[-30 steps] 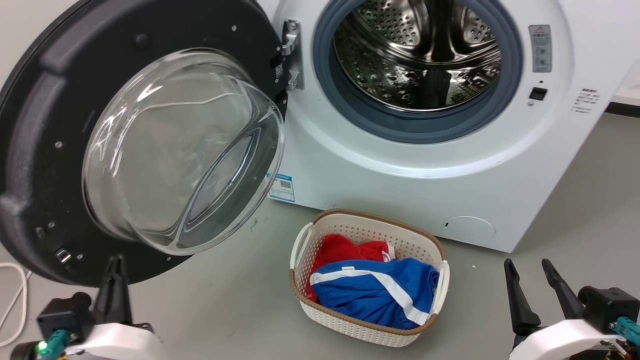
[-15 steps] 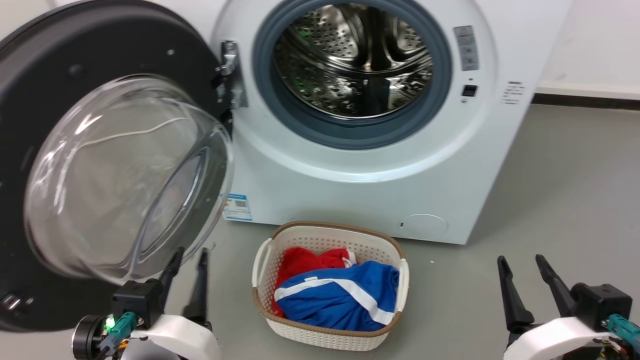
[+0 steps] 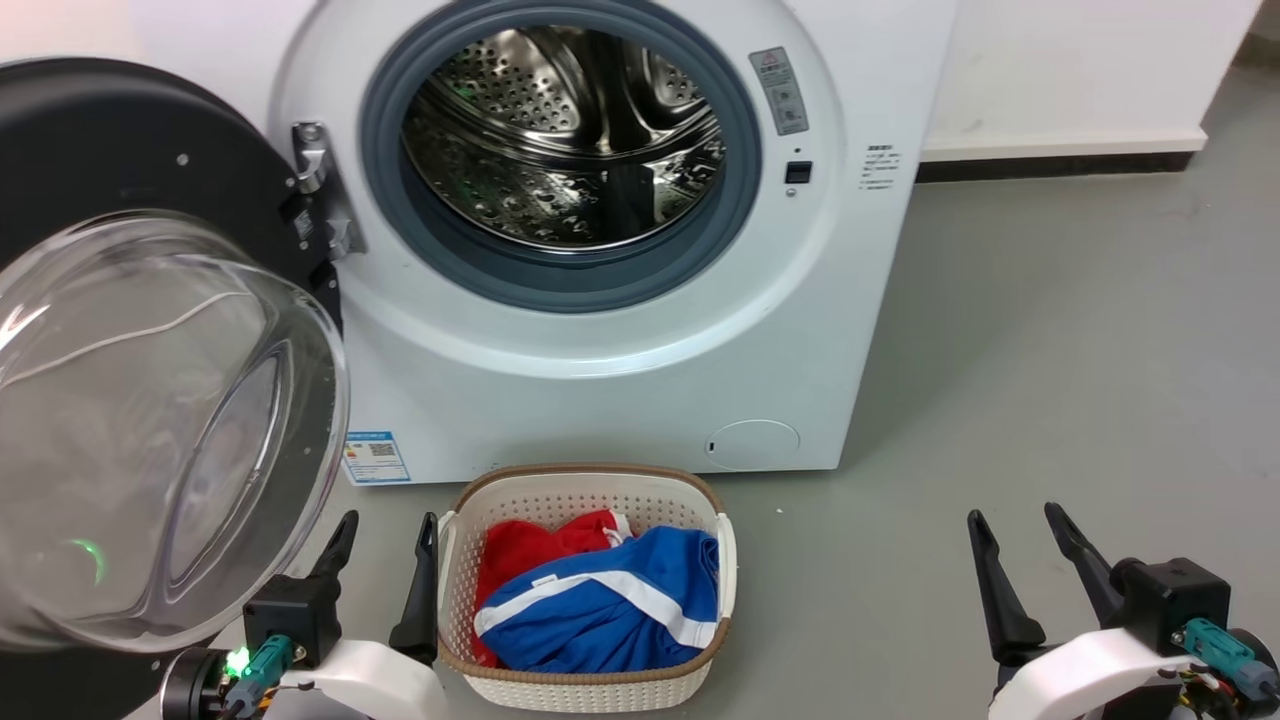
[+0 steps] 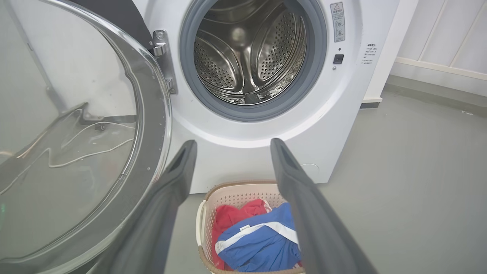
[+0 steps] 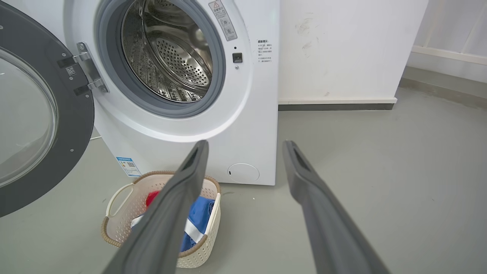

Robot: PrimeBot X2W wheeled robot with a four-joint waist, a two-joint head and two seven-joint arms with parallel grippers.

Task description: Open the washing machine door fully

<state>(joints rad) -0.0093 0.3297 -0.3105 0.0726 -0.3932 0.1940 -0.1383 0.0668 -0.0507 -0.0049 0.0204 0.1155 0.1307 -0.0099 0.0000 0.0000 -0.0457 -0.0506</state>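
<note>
The washing machine door (image 3: 150, 170) (image 4: 148, 114) (image 5: 78, 125), black-rimmed with a bulging clear glass bowl, stands swung wide out to the left on its hinge. The white washing machine (image 3: 620, 400) (image 4: 335, 114) (image 5: 258, 125) shows its grey gasket and steel drum. My left gripper (image 3: 390, 525) (image 4: 232, 144) is open, low beside the glass bowl's right edge, apart from it, holding nothing. At the lower right my right gripper (image 3: 1015, 518) (image 5: 245, 144) is open and empty over the floor.
A cream laundry basket (image 3: 585, 478) (image 4: 203, 205) (image 5: 114, 198) with red and blue clothes sits on the grey floor in front of the machine, just right of my left gripper. Open grey floor (image 3: 1050, 350) stretches right of the machine to a white wall.
The camera has swung, shifting the whole scene left. My left gripper has moved clear of the door's lower edge and stands near the basket. The right gripper has moved too.
</note>
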